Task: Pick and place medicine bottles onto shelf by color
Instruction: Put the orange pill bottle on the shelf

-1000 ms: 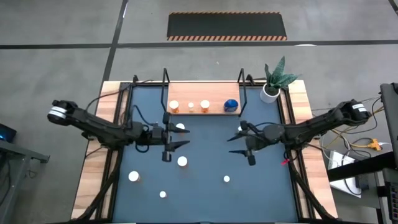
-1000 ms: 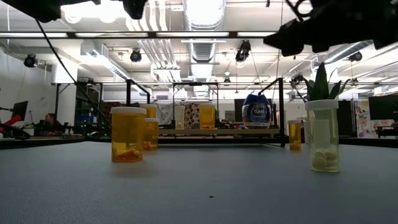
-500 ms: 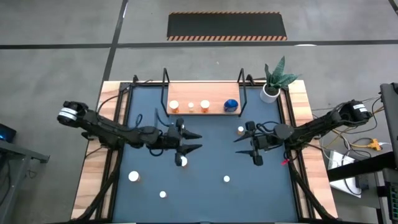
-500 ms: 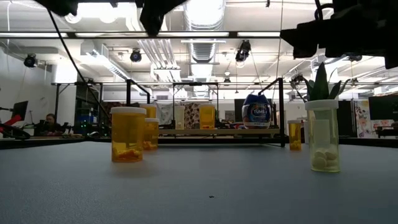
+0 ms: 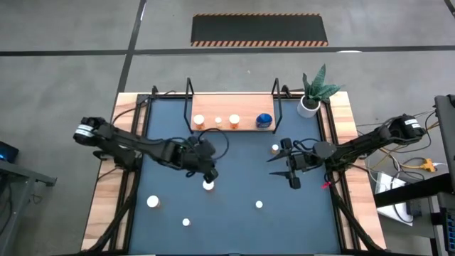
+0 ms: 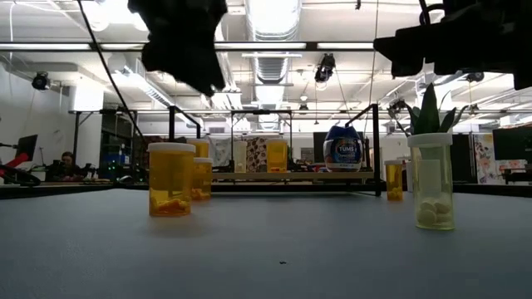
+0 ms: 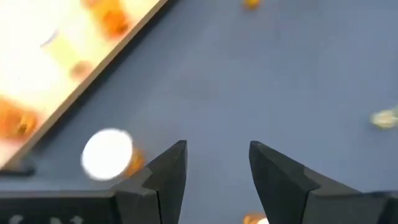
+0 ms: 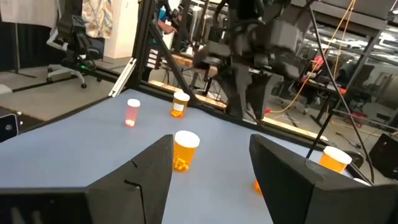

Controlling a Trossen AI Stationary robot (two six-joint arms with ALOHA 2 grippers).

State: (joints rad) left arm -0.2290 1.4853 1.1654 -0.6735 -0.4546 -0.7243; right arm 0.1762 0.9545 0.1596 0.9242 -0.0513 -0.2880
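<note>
Three orange bottles [image 5: 218, 121] and a blue one [image 5: 264, 120] stand on the light-wood shelf [image 5: 245, 104] at the mat's far edge. Several more white-capped orange bottles stand upright on the dark-blue mat. My left gripper [image 5: 207, 173] is open and tipped downward at mid-mat, just beyond one of them [image 5: 207, 185]. In the left wrist view the fingers [image 7: 214, 155] frame bare mat, with a white cap [image 7: 107, 154] off to one side. My right gripper [image 5: 270, 166] hovers open, pointing toward the table's left, near another bottle [image 5: 274, 149].
Loose bottles stand near the mat's near-left part [image 5: 152, 202] [image 5: 186, 222] and near-right part [image 5: 259, 205]. A potted plant [image 5: 311, 99] sits at the far right corner. The shelf's black wire frames [image 5: 189, 99] rise at its ends. Open mat lies between the two grippers.
My left gripper has moved toward the table's right and near edge, then tipped downward and sunk over the mid-mat bottle, its fingers still open. My right gripper has shifted slightly toward the right and near edge, then stayed still. No bottle has moved.
</note>
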